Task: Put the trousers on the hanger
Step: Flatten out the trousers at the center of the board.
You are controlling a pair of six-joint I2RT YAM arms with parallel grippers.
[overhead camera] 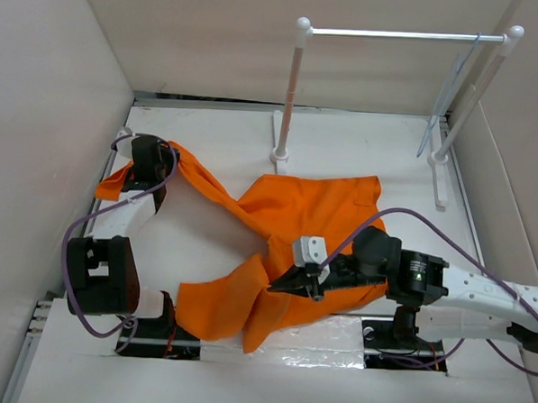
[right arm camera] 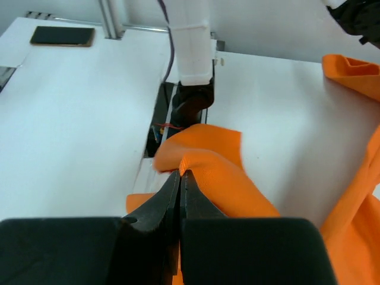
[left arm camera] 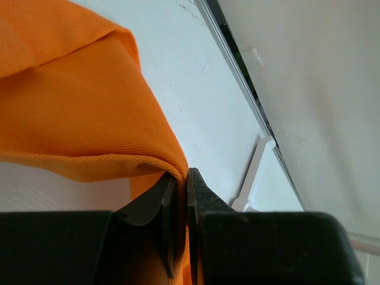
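Plainly, the left gripper (left arm camera: 181, 181) is pinched shut on a trousers (overhead camera: 295, 216) edge by the left wall, the right gripper (right arm camera: 180, 178) clamps a fold near the front edge, and bare table (overhead camera: 218, 136) separates the cloth from the hanger (overhead camera: 448, 93) hanging far right.

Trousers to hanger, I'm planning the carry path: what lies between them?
In the top view, only bare table separates the trousers from the hanger, which hangs beside the rack's right post.
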